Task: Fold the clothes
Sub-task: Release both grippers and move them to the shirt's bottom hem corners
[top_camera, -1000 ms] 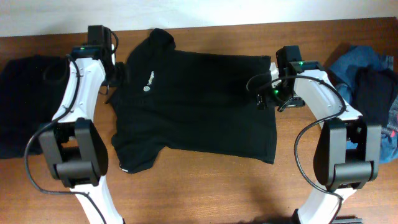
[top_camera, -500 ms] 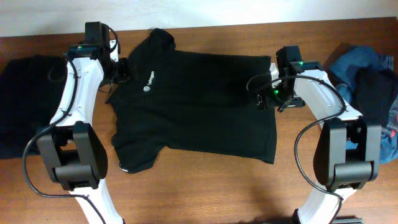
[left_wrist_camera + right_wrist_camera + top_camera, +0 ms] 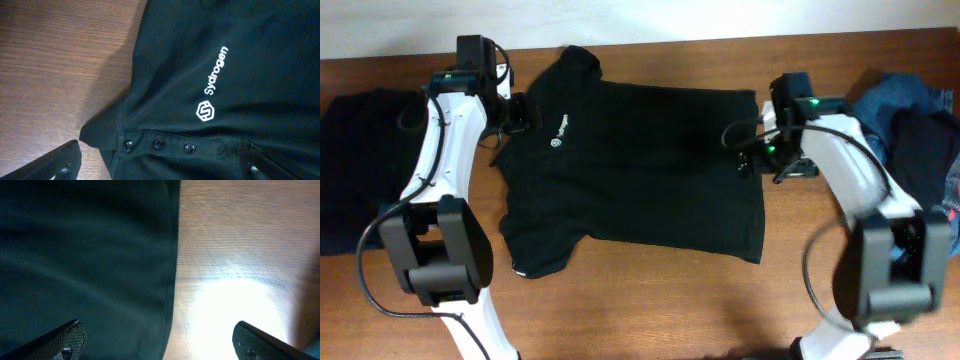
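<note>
The black shirt [image 3: 630, 160] is spread flat, logo up, mid-way along the worktop [image 3: 670, 300]. The left tool [image 3: 160, 160] is held released over the buttoned collar [image 3: 155, 145], and the right tool [image 3: 157, 340] released over the hem [image 3: 172, 255]. Grasping seems to be the step in hand; both ends must be pinched before folding.

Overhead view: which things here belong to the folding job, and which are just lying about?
In the job: black shirt, spread flat; left tool at its collar; right tool at its hem, both open.
Lying about: dark pile at the left edge; blue and dark heap at the right edge.
</note>
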